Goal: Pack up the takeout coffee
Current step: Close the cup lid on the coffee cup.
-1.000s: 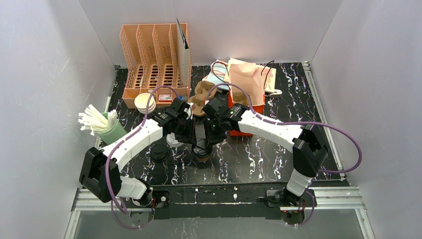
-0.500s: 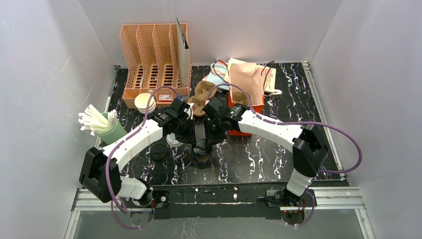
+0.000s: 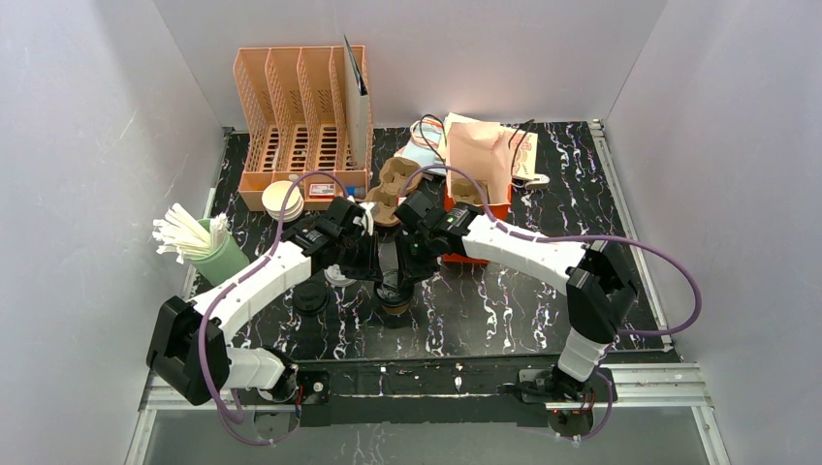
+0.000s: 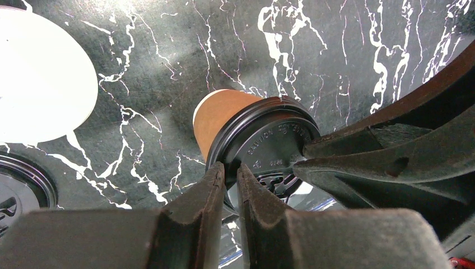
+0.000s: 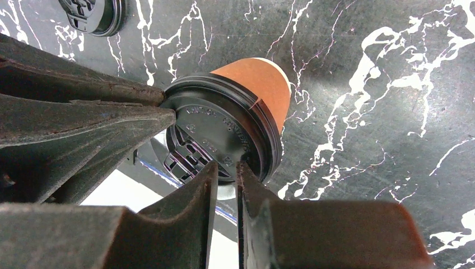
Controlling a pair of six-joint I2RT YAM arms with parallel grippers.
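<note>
The takeout coffee, a brown kraft-paper cup (image 4: 221, 112) (image 5: 260, 78) (image 3: 394, 306), stands on the black marble table with a black plastic lid (image 4: 274, 140) (image 5: 215, 129) on top. My left gripper (image 4: 231, 171) (image 3: 376, 273) is shut on the lid's rim from one side. Opposite it, my right gripper (image 5: 227, 167) (image 3: 407, 269) pinches the rim, its jaws nearly together. In each wrist view the other gripper's fingers (image 4: 358, 154) (image 5: 101, 120) touch the lid's far edge.
A loose black lid (image 3: 310, 296) (image 5: 92, 14) and a white lid (image 4: 39, 92) lie left of the cup. A green cup of white sticks (image 3: 208, 250), a peach organizer (image 3: 300, 126), a cardboard cup carrier (image 3: 393, 182) and a red box with a paper bag (image 3: 480, 160) stand behind.
My left gripper's jaws have narrowed onto the lid's rim and the left arm has shifted slightly. The right arm and the cup have stayed put.
</note>
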